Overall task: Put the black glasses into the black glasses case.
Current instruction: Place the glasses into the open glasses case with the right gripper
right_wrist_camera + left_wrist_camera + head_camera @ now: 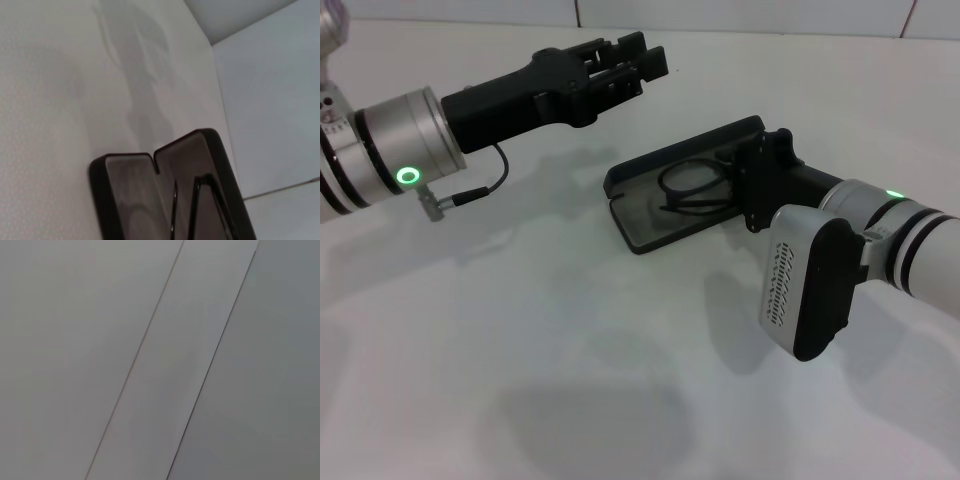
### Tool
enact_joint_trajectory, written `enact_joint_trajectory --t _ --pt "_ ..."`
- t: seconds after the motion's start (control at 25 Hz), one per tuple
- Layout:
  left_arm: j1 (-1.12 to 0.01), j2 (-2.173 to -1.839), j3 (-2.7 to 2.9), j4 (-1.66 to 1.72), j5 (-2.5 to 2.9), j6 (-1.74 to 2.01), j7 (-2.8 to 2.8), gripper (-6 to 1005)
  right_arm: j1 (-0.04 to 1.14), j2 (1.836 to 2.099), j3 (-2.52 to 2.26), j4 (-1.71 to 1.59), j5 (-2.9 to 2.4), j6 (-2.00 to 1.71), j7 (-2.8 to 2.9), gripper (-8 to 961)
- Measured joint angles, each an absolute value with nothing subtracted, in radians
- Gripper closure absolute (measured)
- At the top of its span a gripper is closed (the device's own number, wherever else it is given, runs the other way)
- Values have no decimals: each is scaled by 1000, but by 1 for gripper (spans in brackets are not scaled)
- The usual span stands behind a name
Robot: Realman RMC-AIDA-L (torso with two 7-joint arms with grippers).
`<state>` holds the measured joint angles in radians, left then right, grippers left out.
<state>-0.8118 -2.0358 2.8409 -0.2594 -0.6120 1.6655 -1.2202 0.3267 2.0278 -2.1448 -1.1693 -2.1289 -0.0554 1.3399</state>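
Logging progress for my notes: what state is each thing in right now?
black glasses case: open, lying flat on the table.
black glasses: folded, held by the right tool over the case.
right tool: at the case, holding the glasses.
left tool: raised above the table, away from the case, holding nothing.

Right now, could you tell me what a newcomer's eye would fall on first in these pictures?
The open black glasses case at the table's centre stands out, with the black glasses held over it. The right end effector sits at the case's right end. The left end effector hovers open above the table, left of and beyond the case.
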Motion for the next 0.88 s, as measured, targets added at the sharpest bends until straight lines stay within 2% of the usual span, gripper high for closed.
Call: enact_joint_trajectory --t 0.88 --pt "-817 -2042 2841 -261 -614 1661 -1211 538 371 2028 -2263 -1085 -2128 111 1337 829"
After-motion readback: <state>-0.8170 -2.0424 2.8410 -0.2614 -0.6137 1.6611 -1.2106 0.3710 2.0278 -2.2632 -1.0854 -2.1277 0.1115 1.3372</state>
